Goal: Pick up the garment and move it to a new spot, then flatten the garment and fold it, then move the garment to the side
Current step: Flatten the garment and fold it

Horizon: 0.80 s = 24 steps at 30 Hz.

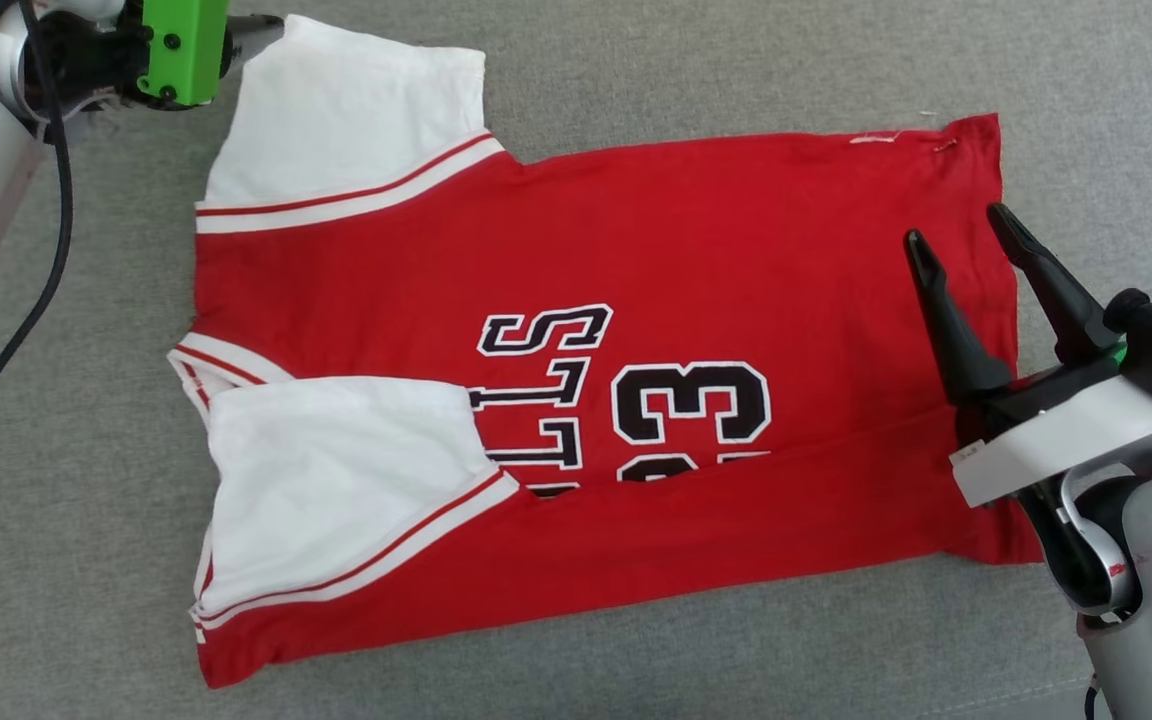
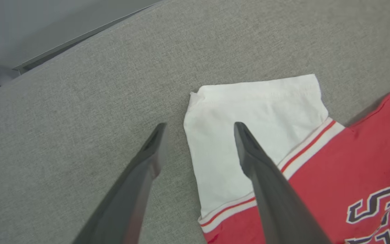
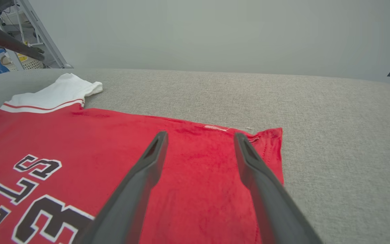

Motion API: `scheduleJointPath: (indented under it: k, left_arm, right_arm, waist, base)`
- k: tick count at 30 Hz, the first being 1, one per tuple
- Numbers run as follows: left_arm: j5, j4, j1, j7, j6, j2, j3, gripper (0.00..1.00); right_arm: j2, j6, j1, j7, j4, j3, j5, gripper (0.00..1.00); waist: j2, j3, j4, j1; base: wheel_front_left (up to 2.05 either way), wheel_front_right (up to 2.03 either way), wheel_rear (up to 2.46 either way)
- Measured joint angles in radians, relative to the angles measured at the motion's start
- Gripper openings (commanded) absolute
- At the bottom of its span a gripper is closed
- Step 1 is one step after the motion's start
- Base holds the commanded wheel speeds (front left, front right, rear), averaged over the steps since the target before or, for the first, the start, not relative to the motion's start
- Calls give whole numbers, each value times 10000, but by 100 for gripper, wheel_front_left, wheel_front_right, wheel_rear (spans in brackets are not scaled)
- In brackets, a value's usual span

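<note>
- The black cable (image 1: 58, 230) hangs at the far left, well apart from the cloth.
- The left hand (image 2: 200, 126), spread and holding nothing, hovers at the outer edge of the far white sleeve (image 1: 346, 120), with one finger above cloth and one above the grey fabric surface (image 1: 636, 660).
- The garment (image 1: 656, 230) lies flat with its long axis running left to right, collar left and near side folded in.
- The right hand (image 1: 954, 226), spread and empty, hovers over the hem near its far corner, probably the next grip.

Grey fabric surface (image 1: 636, 80), red garment (image 1: 686, 230) flat on it
</note>
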Motion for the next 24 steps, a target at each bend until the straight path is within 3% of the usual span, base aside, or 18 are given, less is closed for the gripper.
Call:
scheduleJointPath:
  k: [7,12,13,14,15,20,24]
  left_arm:
    - [412,681,-257,12,-56,-155,-537,100]
    - [401,805,-338,12,-67,77,-725,100]
    - [351,786,-343,10,-67,105,-731,80]
    - [322,755,-346,-8,-67,134,-759,15]
    - [311,713,-345,-58,-67,157,-836,0]
    - [201,399,-128,-610,-67,88,-1131,0]
    - [180,-17,130,-1200,-67,100,-1413,0]
  right_arm:
    - [73,0,-176,-163,63,155,-42,100]
    - [54,0,-223,-328,182,188,13,100]
    - [42,0,-224,-328,197,163,23,100]
    - [27,0,-224,-330,219,127,25,100]
    - [15,0,-225,-330,236,100,25,100]
    - [-184,0,-259,-349,253,-205,35,100]
    - [-798,0,-496,65,244,-570,52,100]
  waist:
    - [0,834,-446,1]
    - [0,1086,-729,-1]
    - [0,1098,-750,-1]
    - [0,1095,-753,0]
    - [0,1076,-747,-1]
    - [0,826,-623,0]
    - [0,475,-429,0]
  base:
    - [0,0,0]
    - [0,0,0]
    - [0,0,0]
    - [0,0,0]
    - [0,0,0]
    - [0,0,0]
    - [0,0,0]
